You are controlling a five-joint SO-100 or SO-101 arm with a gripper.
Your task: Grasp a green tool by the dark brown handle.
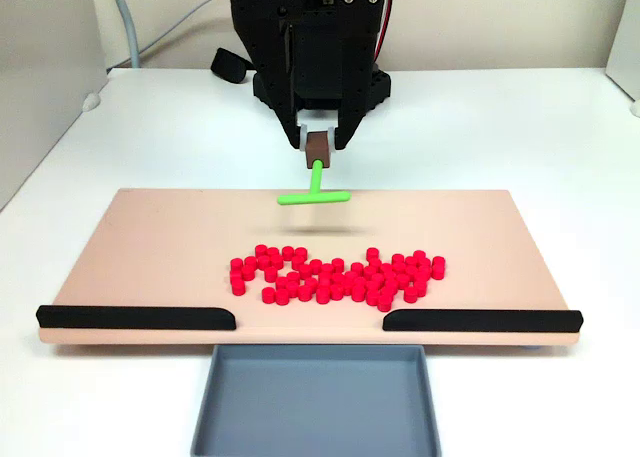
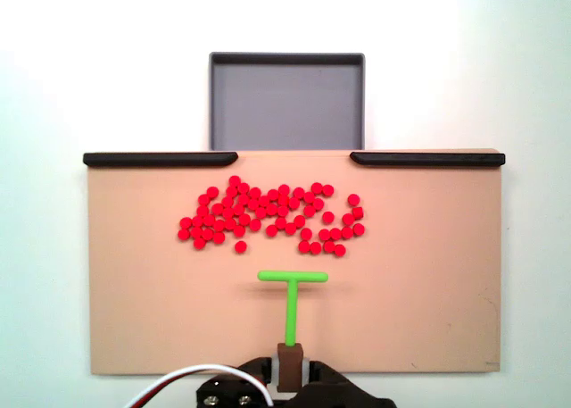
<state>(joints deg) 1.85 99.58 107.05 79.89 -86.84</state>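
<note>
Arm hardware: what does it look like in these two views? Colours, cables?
Black printed body with a red part at the top and thin red wires beside it. The tool has pale grey fingertips. From above, a white cable, red-edged, loops over the black housing with visible screws.

In a fixed view the black arm fills the top centre of the frame, its body pointing down so that the gripper [image 1: 319,142] hangs just below it, pale fingertips closed around the dark brown handle [image 1: 318,149]. In another fixed view the gripper [image 2: 291,369] enters from the bottom centre edge, its two dark jaws pressed against either side of the same handle, a white cable curving off toward the lower left.
</note>
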